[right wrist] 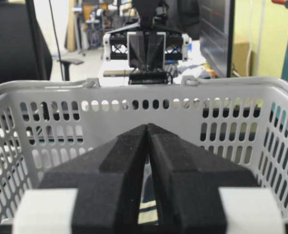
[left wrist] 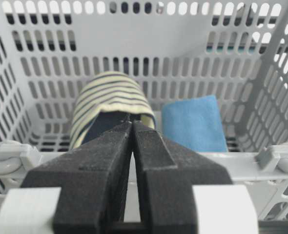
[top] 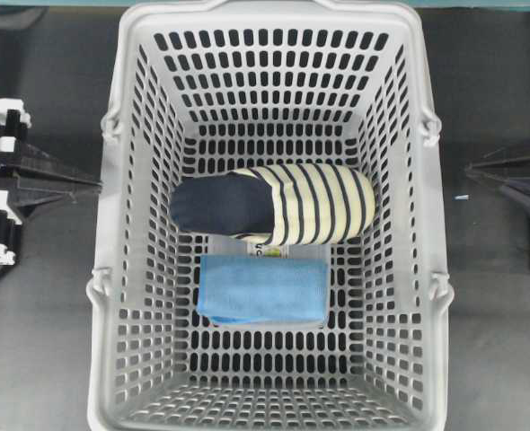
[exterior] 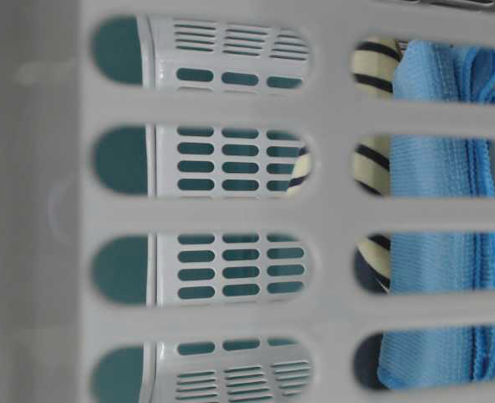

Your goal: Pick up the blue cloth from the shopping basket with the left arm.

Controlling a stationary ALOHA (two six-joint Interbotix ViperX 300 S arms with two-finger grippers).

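Dark grey tabletop (top: pixel 40 341), matte, evenly lit from above. Teal band (top: pixel 481 4) along its far edge. In the right wrist view, beyond the fingertips: black office chair (right wrist: pixel 12 44) at far left, dark monitor screen (right wrist: pixel 216 34) upper right, yellow-green wall (right wrist: pixel 261 39) at right, cluttered bright workshop behind.

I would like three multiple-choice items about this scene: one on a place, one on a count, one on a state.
1. Where does the blue cloth lie?
A. On the floor of the shopping basket
B. On the table outside it
C. Over its rim

2. How many fabric things are in the basket?
A. One
B. Two
C. Four

3. How is the left gripper?
A. Open
B. Shut on the cloth
C. Shut, empty

Answers:
1 A, the cloth lies flat inside.
2 B, the cloth and the striped garment.
3 C, its fingers meet outside the basket.
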